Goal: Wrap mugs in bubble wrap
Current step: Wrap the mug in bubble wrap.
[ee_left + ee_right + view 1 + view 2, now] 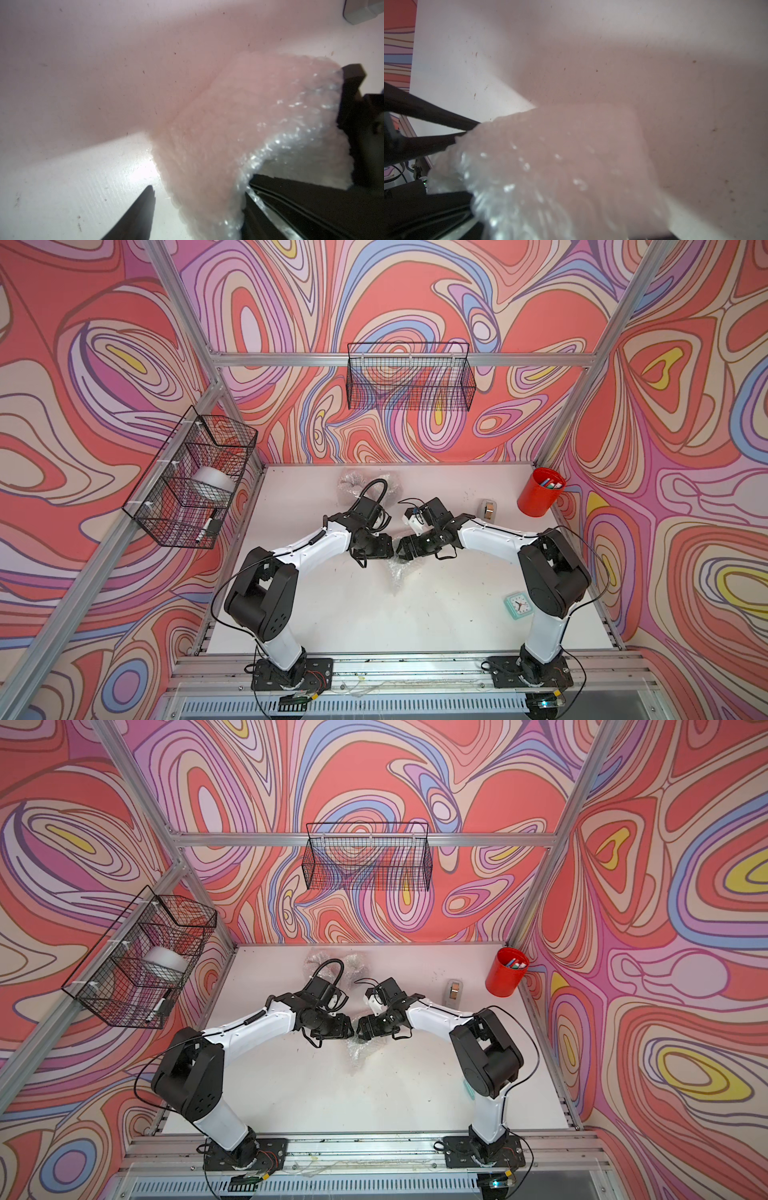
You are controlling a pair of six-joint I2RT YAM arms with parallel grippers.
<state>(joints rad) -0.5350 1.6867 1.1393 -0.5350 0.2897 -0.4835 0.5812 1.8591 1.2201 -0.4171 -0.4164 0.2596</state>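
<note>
1. Both arms meet over the middle of the bench [332, 614], their tips almost touching. A crumpled sheet of bubble wrap [398, 572] is bunched between them and just below.
2. The left fingers [141, 214] stand partly open. One is clear of the sheet, with bare bench showing in the gap, and the wrap lies against the other. I'd say nothing is pinched there.
3. The right fingers [436, 205] are spread wide, and the wrap fills the space between them. I cannot tell whether they press on it or only stand around it.
4. No bare mug shows anywhere. Two wrapped lumps [352, 485] sit side by side at the back of the bench and look like finished ones. The sheet in hand bulges roundly in the right wrist view, but I cannot tell if a mug is inside.
5. This looks to me like the tucking of a loose flap. To do it well, one side should pin the bundle firmly while the other takes the free edge close to its margin.
6. The flap should then be drawn over snugly. The film is springy and slippery, so a shallow bite would likely slide off and the fold spring open.
7. With the tips this close, only one arm should move at a time, or they may knock together.
</note>
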